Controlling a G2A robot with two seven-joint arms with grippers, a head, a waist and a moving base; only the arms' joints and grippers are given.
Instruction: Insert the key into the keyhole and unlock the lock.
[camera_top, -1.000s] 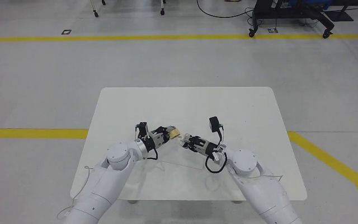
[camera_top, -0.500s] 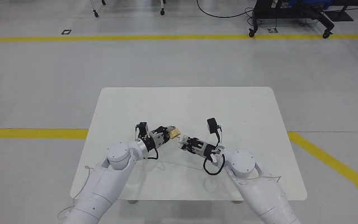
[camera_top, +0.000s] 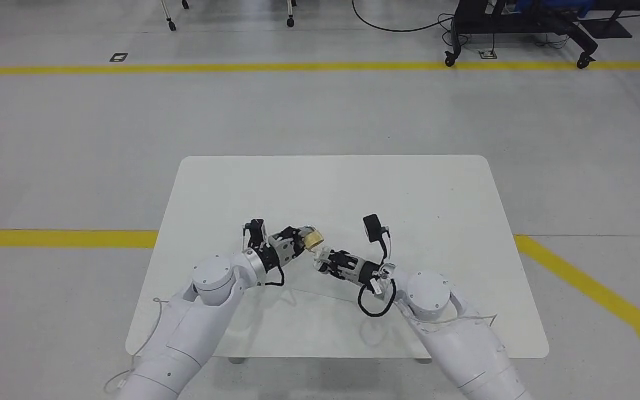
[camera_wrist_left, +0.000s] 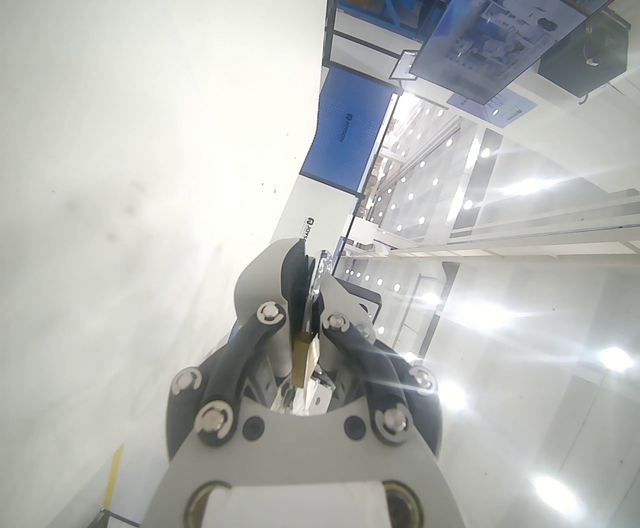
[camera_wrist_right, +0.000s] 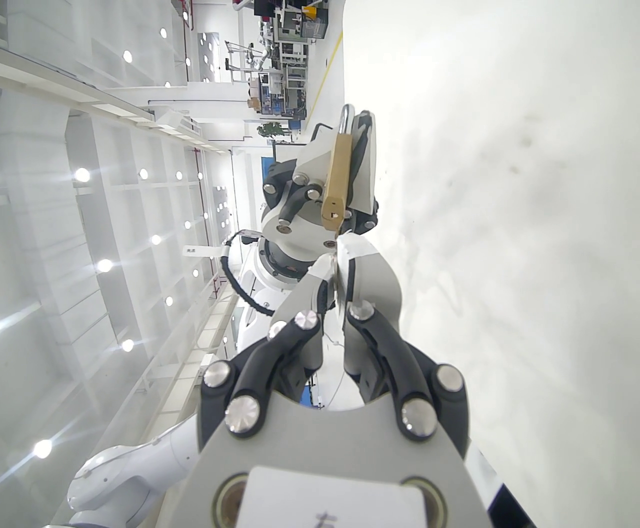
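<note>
The white table (camera_top: 440, 190) carries nothing but the work going on above its near middle, where both arms meet. The left arm (camera_top: 215, 282) comes in from the near left corner and the right arm (camera_top: 432, 296) from the near right, their wrists angled toward each other. The left claw (camera_wrist_left: 312, 270) is closed tight on a small brass padlock (camera_wrist_right: 337, 170), its two fingers pressed flat against the lock's broad faces. The silver shackle sticks out past the fingertips, and the keyhole end points back toward the other arm. The padlock is held up off the table surface, just in front of the right claw (camera_wrist_right: 340, 260). That claw is pinched nearly shut on a thin silver key (camera_wrist_right: 334, 274), gripped edge-on between the fingertips. The key points straight at the end face of the lock body. The claw's fingertips sit just beside that brass end, and the key is lined up with it. Whether the key's tip has entered the keyhole cannot be told from these views.
</note>
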